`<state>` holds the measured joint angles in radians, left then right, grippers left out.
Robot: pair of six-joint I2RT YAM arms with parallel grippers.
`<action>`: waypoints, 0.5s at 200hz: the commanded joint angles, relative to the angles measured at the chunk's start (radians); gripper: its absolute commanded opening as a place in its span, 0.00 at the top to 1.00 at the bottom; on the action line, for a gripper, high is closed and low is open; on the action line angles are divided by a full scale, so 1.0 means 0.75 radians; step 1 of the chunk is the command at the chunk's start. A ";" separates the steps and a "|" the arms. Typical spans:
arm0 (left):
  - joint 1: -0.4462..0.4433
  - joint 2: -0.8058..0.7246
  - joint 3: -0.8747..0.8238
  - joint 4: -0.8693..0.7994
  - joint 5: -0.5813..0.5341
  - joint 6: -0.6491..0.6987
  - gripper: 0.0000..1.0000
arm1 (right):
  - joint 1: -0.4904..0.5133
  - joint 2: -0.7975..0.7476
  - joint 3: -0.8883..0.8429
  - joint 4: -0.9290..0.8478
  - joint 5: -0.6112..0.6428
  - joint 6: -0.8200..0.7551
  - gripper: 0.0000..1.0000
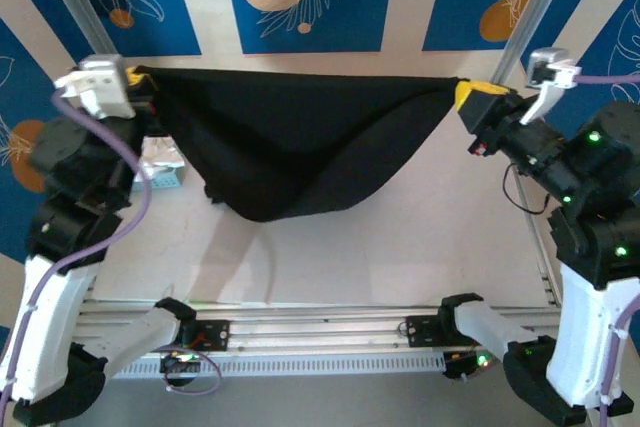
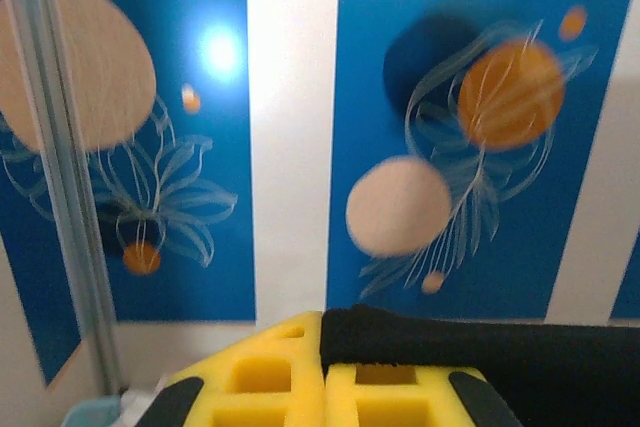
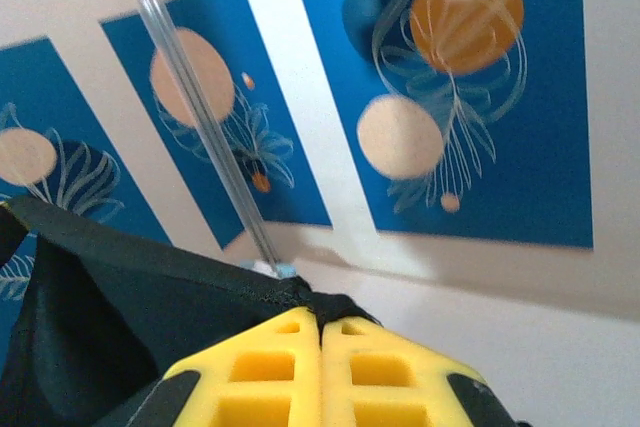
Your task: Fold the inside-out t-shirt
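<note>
The black t-shirt hangs stretched in the air between both arms, its top edge taut and its lower part sagging to a point just above the table. My left gripper is shut on the shirt's left corner; in the left wrist view the black cloth runs off to the right from the closed yellow fingers. My right gripper is shut on the right corner; in the right wrist view the cloth stretches left from the pinched yellow fingers.
A blue basket with white cloth in it sits at the table's left, partly behind the left arm. Aluminium posts stand at the back corners in front of the patterned wall. The rail runs along the near edge.
</note>
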<state>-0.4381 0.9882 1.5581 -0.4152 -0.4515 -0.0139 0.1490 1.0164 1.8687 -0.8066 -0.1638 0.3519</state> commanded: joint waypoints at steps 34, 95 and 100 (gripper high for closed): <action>0.176 0.499 0.033 0.047 0.079 0.001 1.00 | -0.021 0.312 -0.258 0.259 0.070 0.025 1.00; 0.279 1.154 1.361 -0.312 0.250 0.041 1.00 | -0.068 0.794 0.494 0.311 0.034 0.078 1.00; 0.279 1.170 1.460 -0.326 0.268 0.047 1.00 | -0.068 0.794 0.541 0.303 0.039 0.071 1.00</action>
<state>-0.2405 1.8782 2.2684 -0.5934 -0.3134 -0.0078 0.1108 1.6566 2.0525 -0.6334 -0.1303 0.3939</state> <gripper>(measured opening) 0.039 0.041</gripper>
